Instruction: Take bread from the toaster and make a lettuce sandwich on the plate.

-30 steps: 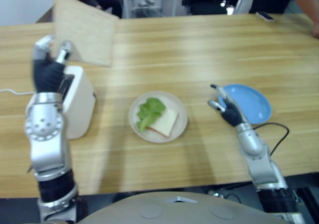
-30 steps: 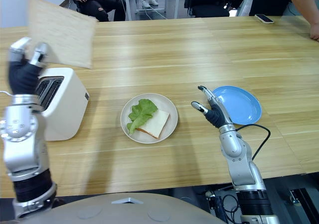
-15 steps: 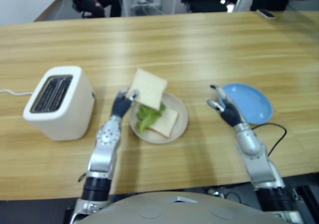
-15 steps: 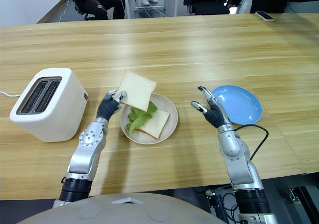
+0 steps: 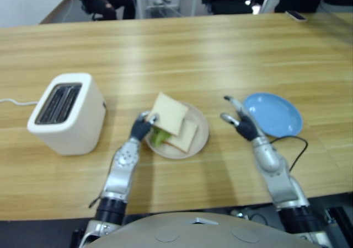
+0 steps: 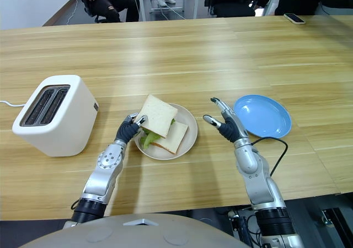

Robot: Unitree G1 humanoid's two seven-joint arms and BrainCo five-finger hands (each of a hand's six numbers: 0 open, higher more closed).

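Lowered since the earlier frame, the square white bread slice [image 6: 157, 114], pinched in the left hand [image 6: 128, 130], tilts over the green lettuce leaf [image 6: 145, 140] on the round beige plate [image 6: 191, 138] at centre frame and may slide off if released askew, while the right hand [image 6: 226, 128] hovers spread and empty.

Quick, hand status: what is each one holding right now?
Left hand: shut on the bread slice, over the plate.
Right hand: open, holding nothing.

Toaster [image 6: 52, 113] left of plate [image 6: 190, 135] — dish [image 6: 262, 116] right
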